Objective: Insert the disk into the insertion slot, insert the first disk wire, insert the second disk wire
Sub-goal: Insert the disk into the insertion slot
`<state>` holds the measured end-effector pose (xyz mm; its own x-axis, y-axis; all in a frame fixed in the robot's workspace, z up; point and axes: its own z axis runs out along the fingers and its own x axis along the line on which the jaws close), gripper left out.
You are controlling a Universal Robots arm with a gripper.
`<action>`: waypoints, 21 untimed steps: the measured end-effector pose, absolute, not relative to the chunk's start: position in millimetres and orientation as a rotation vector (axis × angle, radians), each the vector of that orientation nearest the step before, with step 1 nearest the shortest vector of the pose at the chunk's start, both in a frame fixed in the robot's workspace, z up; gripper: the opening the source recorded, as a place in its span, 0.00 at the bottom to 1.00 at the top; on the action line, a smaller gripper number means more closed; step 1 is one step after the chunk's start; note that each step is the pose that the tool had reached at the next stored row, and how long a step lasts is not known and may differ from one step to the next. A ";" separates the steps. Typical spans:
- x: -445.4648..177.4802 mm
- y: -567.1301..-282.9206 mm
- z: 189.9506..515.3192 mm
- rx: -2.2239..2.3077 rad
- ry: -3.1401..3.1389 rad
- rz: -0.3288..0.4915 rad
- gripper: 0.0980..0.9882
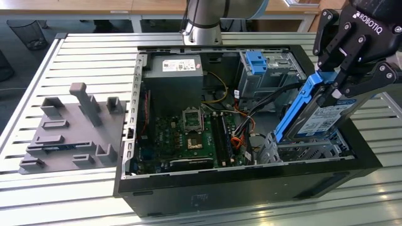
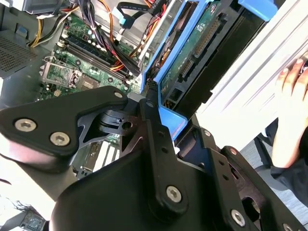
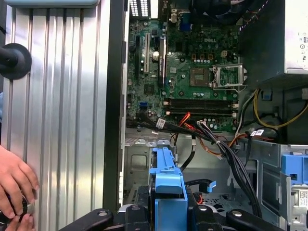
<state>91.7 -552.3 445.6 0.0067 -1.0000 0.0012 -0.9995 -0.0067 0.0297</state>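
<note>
Gripper clamped on the disk, tilted over the insertion slot; black cables crowd just beside, taller cage farther back

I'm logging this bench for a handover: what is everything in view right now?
disk: one, silver in blue carrier, tilted over the insertion slot.
insertion slot: one, silver-grey, inside the computer case, exterior view's right.
taller cage: one, grey with blue clip, case's far corner.
motherboard: one, green, case floor.
cables: several, black, orange, yellow, over the motherboard.
computer case: one, black, open, on the table.
fixture plate: one, grey, exterior view's left.
table: one, silver, slatted.
gripper: one, black, shut on the disk.
hand: one, on the table.
</note>
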 end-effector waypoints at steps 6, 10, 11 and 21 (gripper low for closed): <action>91.7 -550.5 442.3 2.213 -2.198 -0.031 0.30; 91.7 -549.9 440.3 2.213 -2.199 -0.031 0.30; 91.7 -549.8 439.9 2.213 -2.199 -0.031 0.30; 90.9 -549.9 435.6 2.200 -2.212 -0.031 0.30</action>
<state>90.9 -549.9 435.6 -0.0052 -1.0000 0.0013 -0.9995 0.0053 0.0297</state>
